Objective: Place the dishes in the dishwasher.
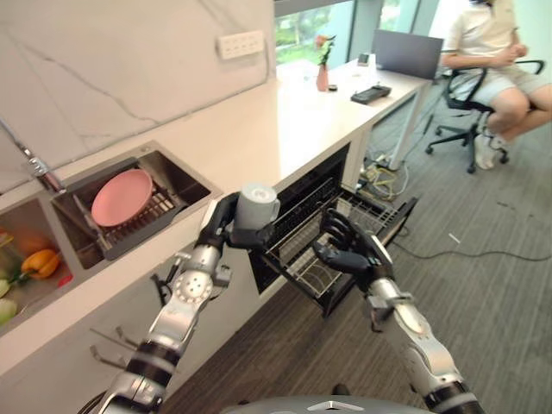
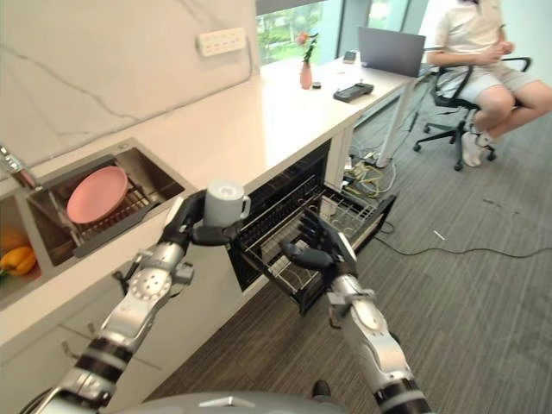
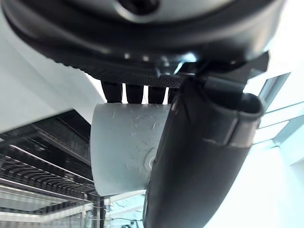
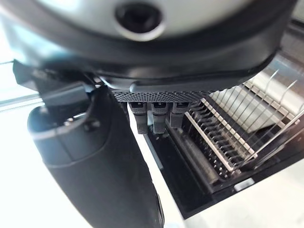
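Observation:
My left hand [image 1: 221, 228] is shut on a pale grey mug [image 1: 256, 207], holding it upside down in the air at the counter's front edge, just left of the open dishwasher [image 1: 304, 214]. In the left wrist view the thumb [image 3: 199, 156] and fingers wrap the mug [image 3: 123, 147]. The lower wire rack [image 1: 381, 216] is pulled out over the floor. My right hand [image 1: 354, 254] hovers open over that rack's near end, holding nothing; its wrist view looks down on the rack's tines [image 4: 237, 137]. A pink plate [image 1: 121, 197] leans in the drying rack inside the sink [image 1: 177, 177].
The white counter [image 1: 276, 121] runs back to a desk with a laptop [image 1: 407, 53], a pink vase [image 1: 323, 78] and a dark device [image 1: 371, 93]. A person sits on an office chair [image 1: 492, 60] at the far right. Cables [image 1: 379, 181] lie on the floor. Vegetables [image 1: 39, 263] fill the left basin.

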{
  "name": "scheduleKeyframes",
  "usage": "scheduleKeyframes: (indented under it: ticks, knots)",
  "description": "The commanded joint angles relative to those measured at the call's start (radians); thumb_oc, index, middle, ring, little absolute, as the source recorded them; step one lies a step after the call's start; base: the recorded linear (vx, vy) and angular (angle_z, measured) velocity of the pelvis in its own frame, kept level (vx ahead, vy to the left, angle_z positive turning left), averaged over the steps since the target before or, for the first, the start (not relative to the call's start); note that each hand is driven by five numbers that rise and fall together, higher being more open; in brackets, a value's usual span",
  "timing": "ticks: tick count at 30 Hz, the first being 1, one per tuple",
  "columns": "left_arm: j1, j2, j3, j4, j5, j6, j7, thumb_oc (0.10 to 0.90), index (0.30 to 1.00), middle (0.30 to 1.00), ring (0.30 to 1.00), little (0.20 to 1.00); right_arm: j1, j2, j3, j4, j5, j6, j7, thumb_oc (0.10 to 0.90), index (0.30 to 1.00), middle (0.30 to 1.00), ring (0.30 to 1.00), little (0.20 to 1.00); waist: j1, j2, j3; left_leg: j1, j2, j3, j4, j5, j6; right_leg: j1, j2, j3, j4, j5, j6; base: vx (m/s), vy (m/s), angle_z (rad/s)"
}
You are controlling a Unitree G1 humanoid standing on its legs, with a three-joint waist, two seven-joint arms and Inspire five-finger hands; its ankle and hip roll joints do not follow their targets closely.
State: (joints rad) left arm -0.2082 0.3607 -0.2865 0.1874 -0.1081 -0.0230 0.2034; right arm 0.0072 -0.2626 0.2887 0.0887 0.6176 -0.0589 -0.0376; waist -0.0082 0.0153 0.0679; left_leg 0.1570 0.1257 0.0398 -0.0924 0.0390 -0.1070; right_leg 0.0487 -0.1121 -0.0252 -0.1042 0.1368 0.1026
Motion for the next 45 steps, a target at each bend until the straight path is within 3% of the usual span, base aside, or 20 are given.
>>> scheduleKeyframes:
  ticks: [1,5,13,17,20,23,29,30,33,40,45]
  knots:
    - [-0.231,-0.002,-0.071,0.052,0.041,-0.071,0.089,0.400,0.300,0.300,0.300,0.300,-0.174,0.019,-0.027,-0.132,0.115,-0.133,-0.066,0.800,0.900,0.900,0.900,0.900,0.007,-0.013,-0.068,0.004,-0.023,0.010,0.005,-0.086,0.041,0.012,-0.105,-0.022,0.017,-0.041,0.084,0.01,-0.024,-0.47]
    - [-0.378,-0.070,-0.161,0.230,0.075,-0.035,0.195,0.400,0.300,0.300,0.300,0.300,-0.347,0.048,0.025,-0.070,0.057,-0.121,-0.205,0.800,0.900,0.900,0.900,0.900,0.003,-0.008,-0.075,0.016,-0.026,0.035,0.005,-0.094,0.045,0.001,-0.104,0.005,0.017,-0.026,0.084,-0.01,-0.019,-0.50]
    - [-0.658,-0.242,-0.236,0.672,0.070,0.020,0.425,0.400,0.300,0.300,0.300,0.300,-0.639,0.216,0.105,0.164,0.013,-0.116,-0.449,0.800,0.900,0.900,0.900,0.900,-0.013,0.011,-0.070,0.011,-0.037,0.030,0.005,-0.090,0.052,-0.005,-0.101,0.024,0.017,-0.010,0.074,-0.02,0.011,-0.12]
    - [-0.668,-0.286,-0.253,0.686,0.105,0.059,0.504,0.400,0.300,0.300,0.300,0.300,-0.659,0.281,0.096,0.190,0.019,-0.128,-0.549,0.800,0.900,0.900,0.900,0.900,-0.014,0.012,-0.076,0.007,-0.039,0.011,0.005,-0.091,0.052,0.008,-0.099,0.011,0.017,-0.015,0.066,0.02,0.006,0.05]
    - [-0.658,-0.294,-0.260,0.677,0.104,0.061,0.513,0.400,0.300,0.300,0.300,0.300,-0.649,0.299,0.102,0.178,0.003,-0.129,-0.568,0.800,0.900,0.900,0.900,0.900,-0.011,0.011,-0.079,0.005,-0.039,0.004,0.005,-0.091,0.052,0.011,-0.098,0.006,0.017,-0.018,0.064,0.02,0.002,0.06]
    - [-0.646,-0.281,-0.266,0.654,0.130,0.068,0.524,0.400,0.300,0.300,0.300,0.300,-0.605,0.305,0.118,0.162,0.002,-0.135,-0.560,0.800,0.900,0.900,0.900,0.900,-0.008,0.011,-0.081,0.001,-0.040,-0.005,0.005,-0.090,0.052,0.016,-0.098,-0.002,0.017,-0.020,0.061,0.02,0.007,0.09]
    - [-0.592,-0.212,-0.234,0.601,0.183,0.063,0.498,0.400,0.300,0.300,0.300,0.300,-0.507,0.215,0.122,0.130,-0.046,-0.105,-0.474,0.800,0.900,0.900,0.900,0.900,-0.013,0.008,-0.084,0.000,-0.034,-0.005,0.005,-0.087,0.047,0.017,-0.098,-0.014,0.017,-0.026,0.061,0.01,-0.004,0.07]
    - [-0.576,-0.193,-0.226,0.579,0.195,0.051,0.479,0.400,0.300,0.300,0.300,0.300,-0.502,0.170,0.120,0.116,-0.138,-0.084,-0.433,0.800,0.900,0.900,0.900,0.900,-0.015,0.009,-0.083,0.001,-0.033,-0.003,0.005,-0.086,0.047,0.016,-0.098,-0.014,0.017,-0.028,0.062,0.00,0.000,0.00]
    - [-0.549,-0.146,-0.223,0.531,0.242,0.007,0.424,0.400,0.300,0.300,0.300,0.300,-0.493,0.073,0.085,0.089,-0.356,-0.102,-0.394,0.800,0.900,0.900,0.900,0.900,-0.018,0.009,-0.083,0.000,-0.027,-0.001,0.005,-0.088,0.046,0.014,-0.099,-0.020,0.017,-0.038,0.067,0.01,-0.005,0.02]
    - [-0.513,-0.106,-0.187,0.490,0.218,0.004,0.401,0.400,0.300,0.300,0.300,0.300,-0.406,0.063,0.042,0.053,-0.246,-0.128,-0.362,0.800,0.900,0.900,0.900,0.900,-0.031,0.012,-0.084,0.002,-0.026,0.008,0.005,-0.091,0.045,0.011,-0.099,-0.016,0.017,-0.041,0.070,0.00,0.000,0.00]
    - [-0.497,-0.103,-0.177,0.459,0.156,-0.010,0.367,0.400,0.300,0.300,0.300,0.300,-0.394,0.078,0.062,0.139,-0.094,-0.119,-0.290,0.800,0.900,0.900,0.900,0.900,-0.026,0.011,-0.090,0.002,-0.025,0.007,0.005,-0.094,0.044,0.012,-0.098,-0.016,0.017,-0.044,0.065,0.00,-0.003,-0.02]
